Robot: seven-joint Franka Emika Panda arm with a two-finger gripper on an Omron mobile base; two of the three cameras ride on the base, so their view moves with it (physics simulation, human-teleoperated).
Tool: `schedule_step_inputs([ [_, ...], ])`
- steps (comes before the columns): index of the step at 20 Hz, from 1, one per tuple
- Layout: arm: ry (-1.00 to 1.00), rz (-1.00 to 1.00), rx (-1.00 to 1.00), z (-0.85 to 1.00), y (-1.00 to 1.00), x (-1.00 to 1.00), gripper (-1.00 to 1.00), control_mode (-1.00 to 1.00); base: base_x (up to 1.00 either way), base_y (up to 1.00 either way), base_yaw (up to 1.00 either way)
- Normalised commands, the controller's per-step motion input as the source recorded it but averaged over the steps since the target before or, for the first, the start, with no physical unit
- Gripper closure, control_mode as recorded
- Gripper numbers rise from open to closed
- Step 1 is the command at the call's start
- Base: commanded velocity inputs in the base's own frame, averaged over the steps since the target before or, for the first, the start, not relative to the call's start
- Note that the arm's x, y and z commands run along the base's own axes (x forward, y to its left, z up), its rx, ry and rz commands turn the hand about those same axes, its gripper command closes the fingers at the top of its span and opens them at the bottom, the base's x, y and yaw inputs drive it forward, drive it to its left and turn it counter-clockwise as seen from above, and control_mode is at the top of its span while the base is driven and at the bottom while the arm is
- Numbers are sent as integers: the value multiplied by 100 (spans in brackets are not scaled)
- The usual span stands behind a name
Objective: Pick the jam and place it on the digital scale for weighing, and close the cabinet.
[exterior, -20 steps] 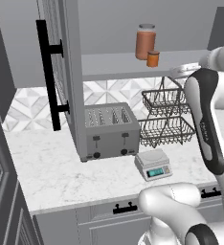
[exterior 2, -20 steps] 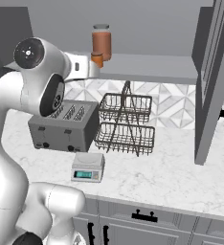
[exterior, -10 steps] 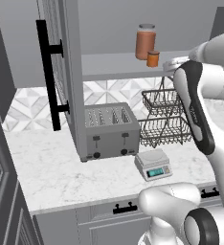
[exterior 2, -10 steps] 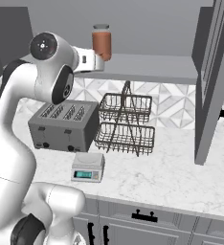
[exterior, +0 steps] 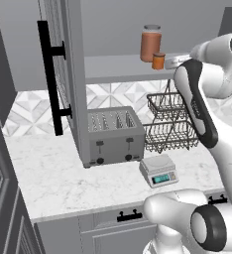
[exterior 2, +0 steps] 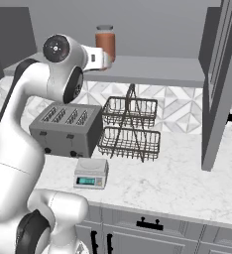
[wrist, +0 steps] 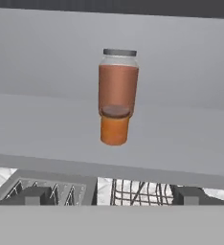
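Observation:
The jam (wrist: 115,125) is a squat orange jar with a brownish lid, standing on the cabinet shelf (wrist: 47,129) right in front of a taller reddish-brown jar (wrist: 117,81). My gripper (wrist: 111,197) is open, level with the shelf edge and a short way back from the jam, its fingertips (wrist: 33,195) spread wide on either side. In the left base view the gripper (exterior: 171,62) sits just right of the jam (exterior: 158,61). The digital scale (exterior: 158,171) rests on the counter in front of the toaster. The cabinet doors (exterior: 63,74) (exterior 2: 219,84) stand open.
A grey toaster (exterior: 113,135) and a two-tier wire basket (exterior: 170,121) stand on the marble counter (exterior: 53,178) under the shelf. The open left door's black bar handle (exterior: 51,74) juts out. Drawers with short black handles (exterior 2: 148,224) run below the counter.
The arm has swung leftward in the left base view, bringing the hand up to the shelf and close to the jam. The jars and scale have not moved.

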Motion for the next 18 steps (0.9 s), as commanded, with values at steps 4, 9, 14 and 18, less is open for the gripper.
schedule_step_inputs([
  [4, -18, 6, 0, -4, 0, 16, -100, -100, 0, 0, 0],
  [9, -2, 1, 0, 0, 0, 23, -100, -100, 0, 0, 0],
  [14, -1, 0, 0, -4, 0, 28, -100, -100, 0, 0, 0],
  [18, 1, 0, 0, 0, 0, 31, -100, -100, 0, 0, 0],
])
